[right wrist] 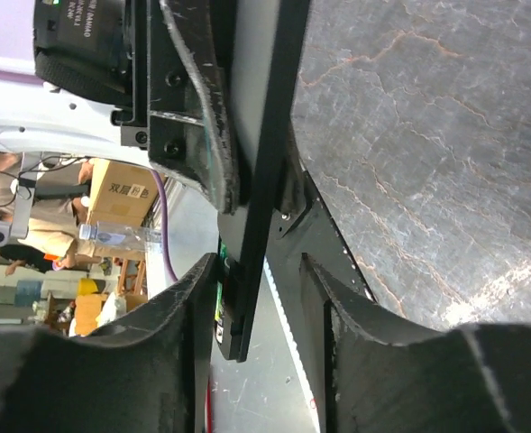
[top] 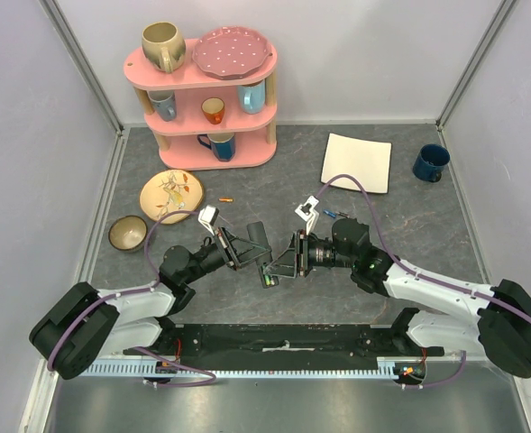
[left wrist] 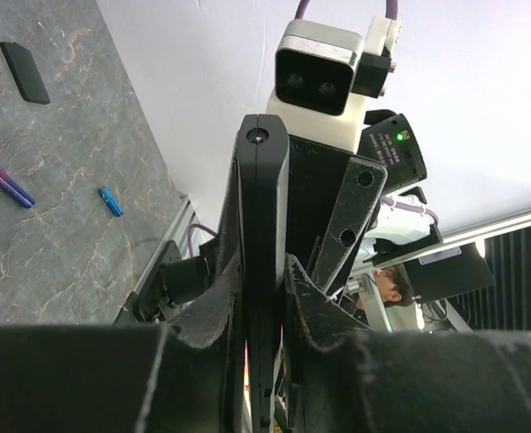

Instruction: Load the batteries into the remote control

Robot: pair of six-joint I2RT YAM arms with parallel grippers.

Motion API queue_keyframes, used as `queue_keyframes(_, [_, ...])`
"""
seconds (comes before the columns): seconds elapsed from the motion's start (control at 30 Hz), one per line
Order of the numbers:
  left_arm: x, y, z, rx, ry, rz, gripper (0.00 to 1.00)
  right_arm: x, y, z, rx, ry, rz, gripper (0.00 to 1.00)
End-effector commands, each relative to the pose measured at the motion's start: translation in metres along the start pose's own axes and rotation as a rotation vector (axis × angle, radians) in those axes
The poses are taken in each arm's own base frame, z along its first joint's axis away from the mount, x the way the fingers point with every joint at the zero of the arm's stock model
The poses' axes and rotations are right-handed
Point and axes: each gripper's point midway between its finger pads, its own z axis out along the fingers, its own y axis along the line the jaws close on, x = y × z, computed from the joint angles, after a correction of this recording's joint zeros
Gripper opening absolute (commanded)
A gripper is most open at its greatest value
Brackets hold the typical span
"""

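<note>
Remote control [left wrist: 263,225] is held roughly level above the bench [left wrist: 62,135], lifted clear of it at the middle of the workspace where the two arms meet. From the left wrist it shows edge-on as a slim black bar. The left fingers [left wrist: 215,311] are pressed in on it from both sides near its lower part, so this arm carries it. The right fingers [right wrist: 197,307] are spread wider than the bar is thick, and the bar runs through the gap between them. It passes close to one finger, but I cannot tell whether it touches.

The top view shows the battery bay open, with cells already in it. Other batteries lie loose on the bench, apart from the remote: a purple one [left wrist: 8,187] and a blue one [left wrist: 111,201] near each other, and an orange one [top: 225,198] beside the painted plate [top: 170,192]. A flat black piece [left wrist: 23,72] lies further off and may be the bay cover, though that is a guess.

The step in hand looks like a regrasp or handover of the remote between the arms, with cells already in the bay. Loading seems to be well along.

Next, one arm should take a firm, steady hold with the bay facing up or outward. The other arm then has to come free, go down to a battery, and pinch it across its length. These cells are thin and round, so they are likely to roll or slip from a poor pinch.
</note>
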Motion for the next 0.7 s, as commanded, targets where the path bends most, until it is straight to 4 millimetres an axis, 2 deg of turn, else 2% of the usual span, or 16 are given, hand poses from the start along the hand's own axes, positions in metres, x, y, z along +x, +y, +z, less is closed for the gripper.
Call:
queue_keyframes(0.0, [-0.003, -0.02, 0.001, 0.073, -0.011, 0.054, 0.02, -0.02, 0.01, -0.004, 0.013, -0.051, -0.041, 0.55])
queue_keyframes(0.1, [-0.003, -0.017, 0.001, 0.062, -0.009, 0.056, 0.02, -0.027, 0.016, -0.01, 0.016, -0.063, -0.054, 0.63])
queue_keyframes(0.13, [-0.003, -0.016, 0.001, 0.059, -0.01, 0.056, 0.02, -0.027, 0.019, -0.012, 0.013, -0.055, -0.054, 0.64])
queue_keyframes(0.2, [-0.003, -0.015, 0.001, 0.055, -0.014, 0.058, 0.02, -0.039, 0.029, -0.019, 0.0, -0.08, -0.078, 0.67])
queue_keyframes(0.23, [-0.003, -0.013, 0.0, 0.051, -0.014, 0.062, 0.02, -0.04, 0.027, -0.024, 0.021, -0.073, -0.094, 0.68])
queue_keyframes(0.3, [-0.004, -0.011, 0.0, 0.044, -0.02, 0.065, 0.02, -0.062, 0.04, -0.04, 0.031, -0.133, -0.154, 0.7])
queue_keyframes(0.33, [-0.004, -0.01, -0.001, 0.041, -0.021, 0.068, 0.02, -0.062, 0.03, -0.047, 0.088, -0.12, -0.187, 0.7])
queue_keyframes(0.37, [-0.004, -0.009, -0.002, 0.039, -0.022, 0.068, 0.02, -0.081, 0.026, -0.055, 0.169, -0.178, -0.232, 0.7])
queue_keyframes(0.4, [-0.005, -0.008, -0.003, 0.036, -0.025, 0.069, 0.02, -0.091, 0.016, -0.067, 0.261, -0.213, -0.262, 0.7])
queue_keyframes(0.43, [-0.006, -0.01, -0.004, 0.041, -0.027, 0.071, 0.02, -0.084, -0.007, -0.078, 0.399, -0.176, -0.252, 0.7])
queue_keyframes(0.47, [-0.005, -0.008, -0.006, 0.037, -0.028, 0.069, 0.02, -0.095, -0.02, -0.09, 0.507, -0.199, -0.325, 0.7])
queue_keyframes(0.5, [-0.006, -0.007, -0.007, 0.029, -0.032, 0.068, 0.02, -0.106, -0.051, -0.11, 0.709, -0.252, -0.326, 0.69])
queue_keyframes(0.53, [-0.007, -0.01, -0.009, 0.034, -0.036, 0.073, 0.02, -0.099, -0.076, -0.129, 0.863, -0.23, -0.315, 0.69])
queue_keyframes(0.57, [-0.005, 0.0, -0.012, -0.008, -0.031, 0.055, 0.02, -0.095, -0.101, -0.141, 0.991, -0.212, -0.305, 0.68])
queue_keyframes(0.6, [-0.005, 0.002, -0.013, -0.019, -0.035, 0.059, 0.02, -0.1, -0.121, -0.167, 1.173, -0.262, -0.306, 0.68])
queue_keyframes(0.67, [-0.004, 0.004, -0.018, -0.032, -0.04, 0.068, 0.02, -0.084, -0.154, -0.188, 1.317, -0.232, -0.275, 0.69])
